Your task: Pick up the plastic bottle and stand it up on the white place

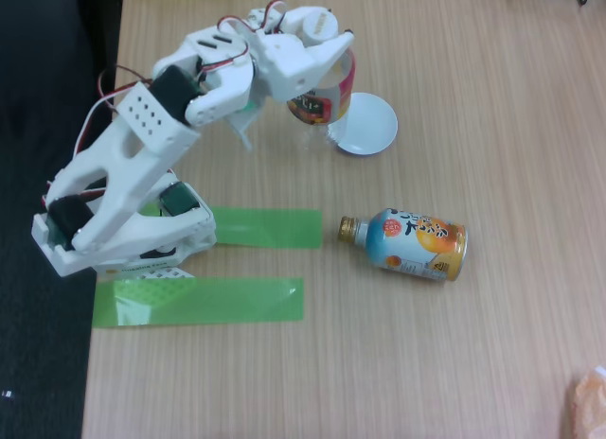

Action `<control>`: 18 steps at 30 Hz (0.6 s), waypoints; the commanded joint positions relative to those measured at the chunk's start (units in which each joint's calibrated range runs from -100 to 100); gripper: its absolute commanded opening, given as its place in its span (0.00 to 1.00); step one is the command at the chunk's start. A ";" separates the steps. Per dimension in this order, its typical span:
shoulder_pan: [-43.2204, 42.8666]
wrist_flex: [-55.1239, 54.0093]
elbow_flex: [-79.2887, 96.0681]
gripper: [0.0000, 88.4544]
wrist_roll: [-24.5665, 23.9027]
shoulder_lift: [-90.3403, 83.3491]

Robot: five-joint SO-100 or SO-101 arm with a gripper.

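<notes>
plastic bottle (327, 96), label with red, yellow and black showing, gripped in the gripper (317, 79), carried just beside the white place (367, 124) and overlapping its near-left edge as the fixed view shows it. jaws closed around the bottle's top; fingertips mostly hidden behind the white wrist housing, so exact contact points hard to read. bottle roughly upright or slightly tilted, cannot tell which, since the upper part is covered by the arm (142, 165).

likely trouble from here:

- base landing half on the disc's rim, half on the table (473, 344); cause: bottle not yet centred, disc lying a little beyond and to the right of the jaws. probable result: a lean, then a topple on release.
- disc nudged away by the base sliding in low; light saucer, smooth wood.
- release at a tilt; tall, light, ribbed body, little tolerance.
- fingers brushing the bottle on opening, pulling it over.

orange-and-blue can-bottle (417, 242) lying on its side well apart, below the jaws in the view, no likely interference. green tape strips (248, 227) near the arm's base, harmless.
</notes>
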 commanded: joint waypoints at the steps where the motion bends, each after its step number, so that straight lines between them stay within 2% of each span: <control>1: -0.26 -1.18 -3.91 0.13 0.24 2.01; 18: 0.19 -6.59 -7.26 0.13 0.24 10.41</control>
